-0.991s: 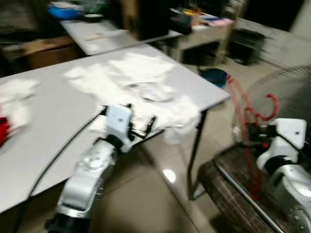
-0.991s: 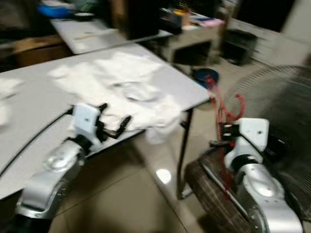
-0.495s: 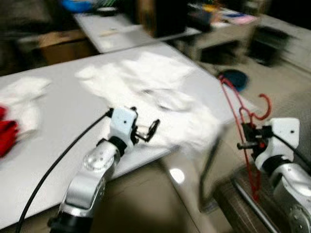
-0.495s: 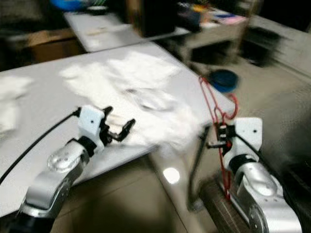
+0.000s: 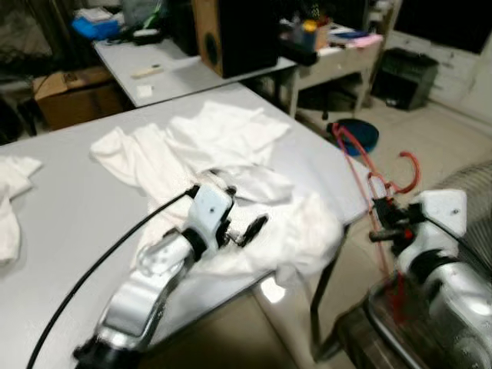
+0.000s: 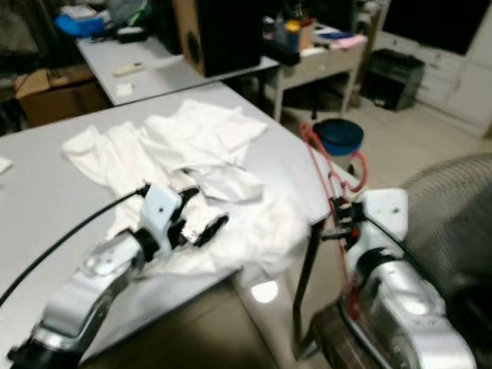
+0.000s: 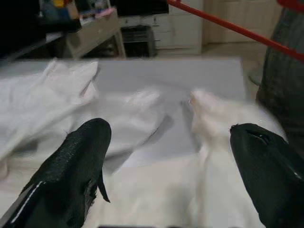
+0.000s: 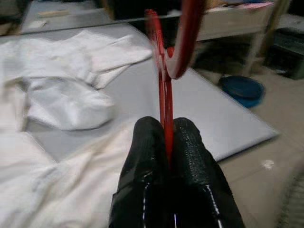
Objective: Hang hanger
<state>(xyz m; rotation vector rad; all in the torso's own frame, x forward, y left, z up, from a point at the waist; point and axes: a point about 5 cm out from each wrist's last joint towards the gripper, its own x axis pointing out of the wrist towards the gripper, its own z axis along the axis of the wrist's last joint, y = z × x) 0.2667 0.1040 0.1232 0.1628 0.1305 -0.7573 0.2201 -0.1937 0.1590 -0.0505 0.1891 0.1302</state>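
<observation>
Left gripper (image 5: 247,227), now farther over the one white garment (image 5: 223,146), fingers spread; right gripper (image 8: 165,156) pinching one red hanger (image 5: 367,173) beside the table (image 5: 69,207).

Dim indoor light, soft blur, floor glare

A dim room with a glossy tiled floor (image 5: 453,138). A grey table (image 5: 69,207) stands in front, a second grey table (image 5: 184,73) behind it carrying a dark wooden speaker (image 5: 234,34). A cardboard box (image 5: 73,96) sits on the left, a cluttered desk (image 5: 338,54) farther back, a blue bowl (image 5: 355,137) on the floor.
</observation>
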